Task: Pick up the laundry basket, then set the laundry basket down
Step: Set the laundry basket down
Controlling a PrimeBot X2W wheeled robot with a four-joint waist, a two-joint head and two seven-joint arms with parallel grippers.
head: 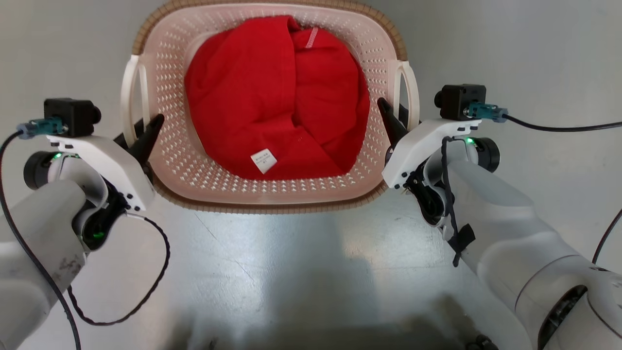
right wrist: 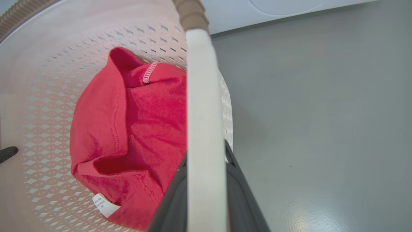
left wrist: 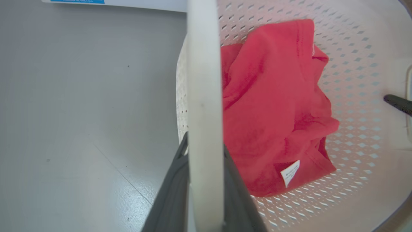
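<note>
Two loop handles flanked the laundry basket (head: pixel 175 97), which was centred over a glossy grey floor (head: pixel 272 272) marked with thin cracks and a pale glare; whether it touched that floor could not be told. At the left handle (head: pixel 128 97), the left end effector (head: pixel 146 129) pinched the white loop between its dark fingers. A red garment (head: pixel 272 97) with a white tag (head: pixel 263 160) lay crumpled inside. At the right handle (head: pixel 412 87), the right end effector (head: pixel 393 119) clamped its loop likewise. Beyond the basket stood a white appliance front (right wrist: pixel 273 9).
</note>
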